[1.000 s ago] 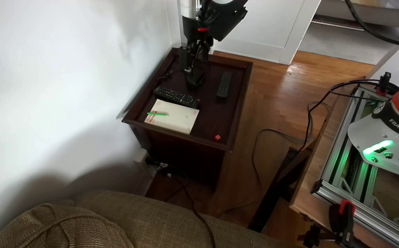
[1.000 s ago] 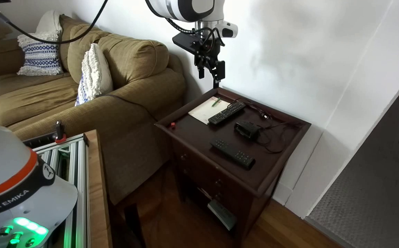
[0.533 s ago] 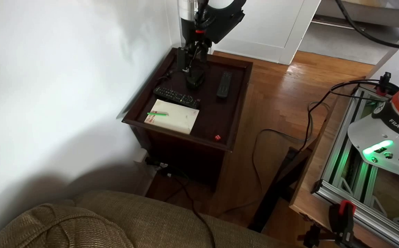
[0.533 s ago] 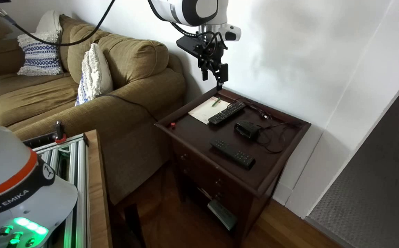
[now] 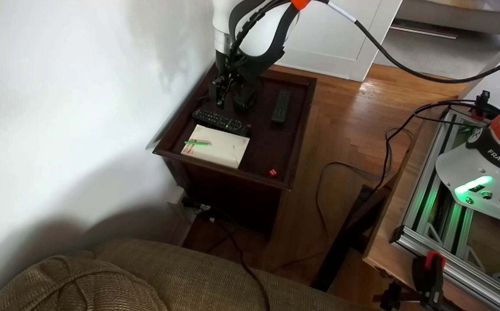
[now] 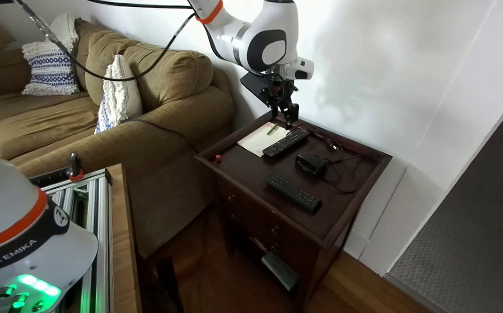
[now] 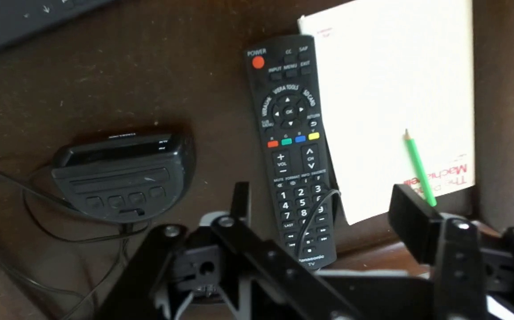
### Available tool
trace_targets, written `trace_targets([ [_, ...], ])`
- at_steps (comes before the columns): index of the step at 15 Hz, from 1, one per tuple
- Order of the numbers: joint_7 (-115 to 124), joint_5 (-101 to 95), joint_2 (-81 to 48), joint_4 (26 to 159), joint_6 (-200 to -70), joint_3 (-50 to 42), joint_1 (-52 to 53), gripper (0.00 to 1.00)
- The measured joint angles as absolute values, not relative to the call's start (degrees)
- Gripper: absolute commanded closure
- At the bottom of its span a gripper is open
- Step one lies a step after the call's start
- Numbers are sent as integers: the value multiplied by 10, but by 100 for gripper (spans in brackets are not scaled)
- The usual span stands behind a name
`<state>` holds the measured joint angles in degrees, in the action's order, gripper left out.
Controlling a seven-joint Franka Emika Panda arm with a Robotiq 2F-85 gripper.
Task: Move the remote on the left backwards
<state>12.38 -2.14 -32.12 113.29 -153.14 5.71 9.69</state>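
Note:
The remote is black with white lettering and lies flat beside the cream paper sheet. It shows in both exterior views. A thin dark cable crosses its number-key end. My gripper is open and empty, above that end, with the remote between its fingers as seen in the wrist view. In an exterior view the gripper hangs above the wall-side end of the remote, apart from it. The slimmer greyish remote lies nearer the table's front edge; its corner shows in the wrist view.
A black device with loose cords stands beside the remote. A green pencil lies on the sheet. A red die sits near the table corner. The dark table has a raised rim and stands against the white wall.
My arm and open gripper have come down toward the table and shifted toward the wall side, closer over the remote. The objects on the table have not moved.

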Motion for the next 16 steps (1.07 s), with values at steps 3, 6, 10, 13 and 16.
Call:
trace_targets([
  [3, 124, -20, -355, 1123, -1583, 44, 98, 73],
  [6, 124, -9, -380, 1122, -1632, 40, 97, 95],
  [10, 122, 7, -409, 1120, -1681, 40, 95, 100],
  [13, 122, 15, -426, 1115, -1711, 40, 95, 100],
  [16, 121, 20, -436, 1107, -1722, 41, 95, 100],
])
